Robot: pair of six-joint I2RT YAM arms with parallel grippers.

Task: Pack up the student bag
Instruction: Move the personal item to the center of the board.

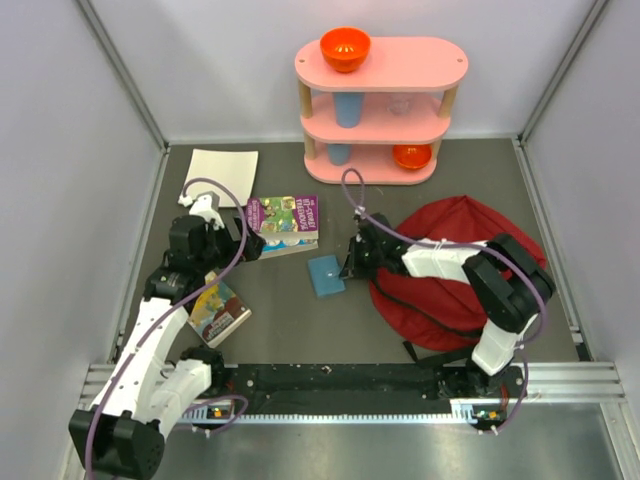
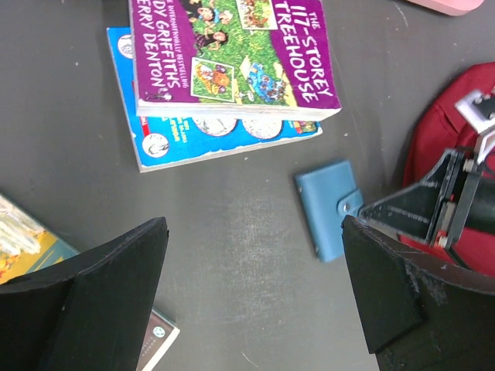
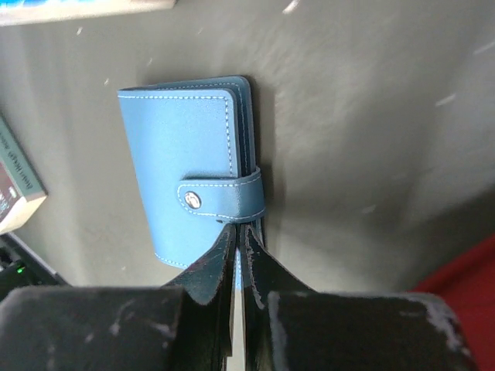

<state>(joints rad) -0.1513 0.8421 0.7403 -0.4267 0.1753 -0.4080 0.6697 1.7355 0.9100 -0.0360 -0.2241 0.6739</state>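
Pressing its two black fingers together, the right hand (image 3: pixel 237 232) meets the strap-side edge of a small blue leather wallet with a snap strap (image 3: pixel 186 154). I cannot tell whether it pinches any of the leather. The wallet lies flat on the dark grey counter (image 1: pixel 290 325). The student bag (image 1: pixel 450 225), a large soft dark-red fabric backpack, lies slumped on the counter just behind that hand and under the right arm, on the side away from the wallet. Its inside is hidden.

The left hand (image 2: pixel 254 232) hangs over the counter with its fingers wide apart and nothing between them, well apart from the bag. Beyond it, a purple paperback book (image 2: pixel 232 54) rests on a blue paperback book (image 2: pixel 155 147).

At the far wall stands a pink three-tier shelf (image 1: pixel 420 60). An orange bowl (image 1: pixel 345 47) sits on top and a blue cup (image 1: pixel 348 108) on the middle tier. A second blue cup (image 1: pixel 340 153) and a second orange bowl (image 1: pixel 412 155) share the bottom tier.
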